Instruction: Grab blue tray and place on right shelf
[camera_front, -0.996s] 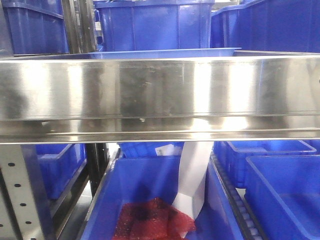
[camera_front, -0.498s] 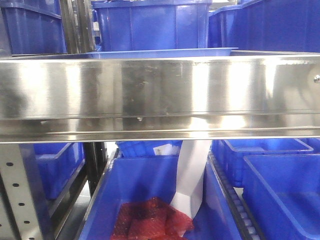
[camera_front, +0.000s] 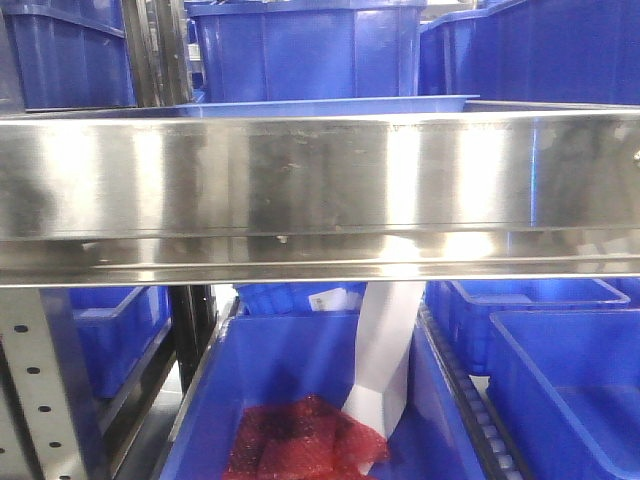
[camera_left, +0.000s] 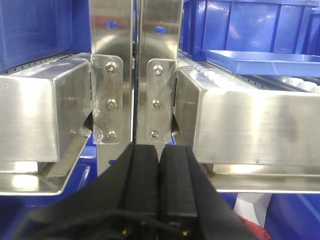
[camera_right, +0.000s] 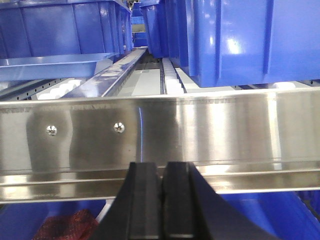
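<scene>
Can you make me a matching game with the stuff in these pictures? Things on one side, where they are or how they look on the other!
Things:
1. blue tray
2. red mesh bag
3. left gripper
4. white paper strip

Descriptions:
A. fingers pressed together, holding nothing
B. hanging down into the lower bin
C. lying on the steel shelf's rollers
D. crumpled at the lower bin's bottom

Pairs: 1-C, 2-D, 3-A, 4-B

the left tool (camera_left: 159, 165) has its two black fingers pressed together, nothing between them, pointing straight ahead. the right tool (camera_right: 162, 192) is likewise closed on nothing, its fingers level and pointing forward.
</scene>
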